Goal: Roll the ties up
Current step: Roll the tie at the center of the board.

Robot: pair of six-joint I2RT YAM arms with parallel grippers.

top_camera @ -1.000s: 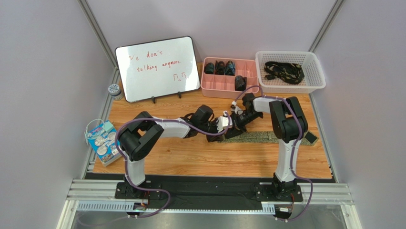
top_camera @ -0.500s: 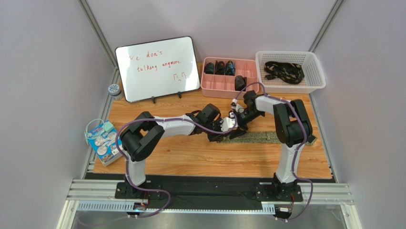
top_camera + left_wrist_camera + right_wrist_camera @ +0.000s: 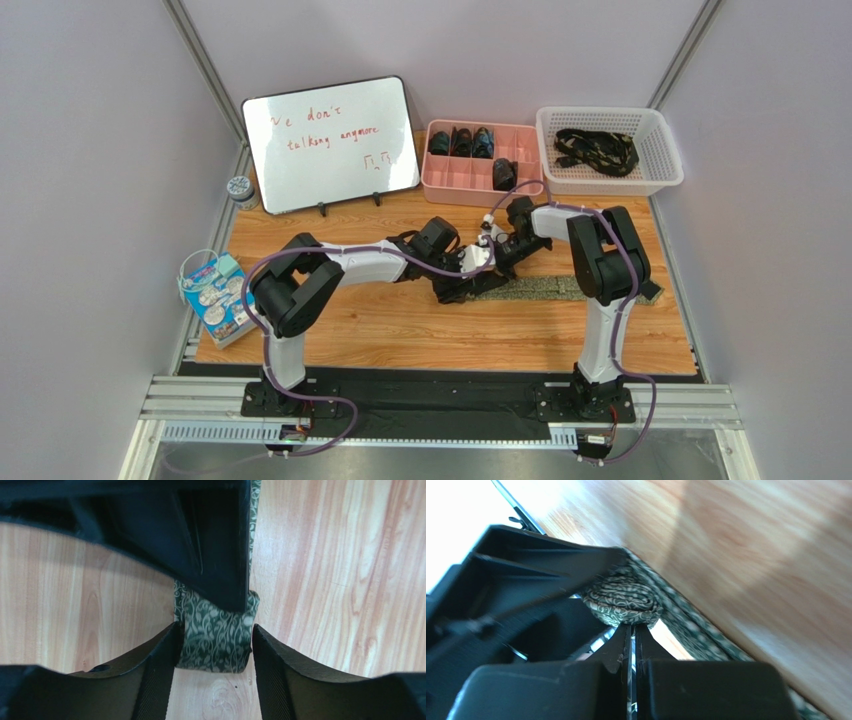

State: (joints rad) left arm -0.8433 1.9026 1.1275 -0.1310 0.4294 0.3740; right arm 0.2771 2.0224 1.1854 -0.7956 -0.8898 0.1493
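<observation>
I see the olive-green, vine-patterned fabric necktie lying flat across the wooden surface, one end wound into a roll. My left gripper is open around that roll. My right gripper is closed, its tips touching the roll.

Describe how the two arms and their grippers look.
Both the left arm and right arm have white tubular links, bulky black joints and thin purple cables trailing along them. The left gripper and right gripper are matte black; the left's fingers show ribbed pads.
</observation>
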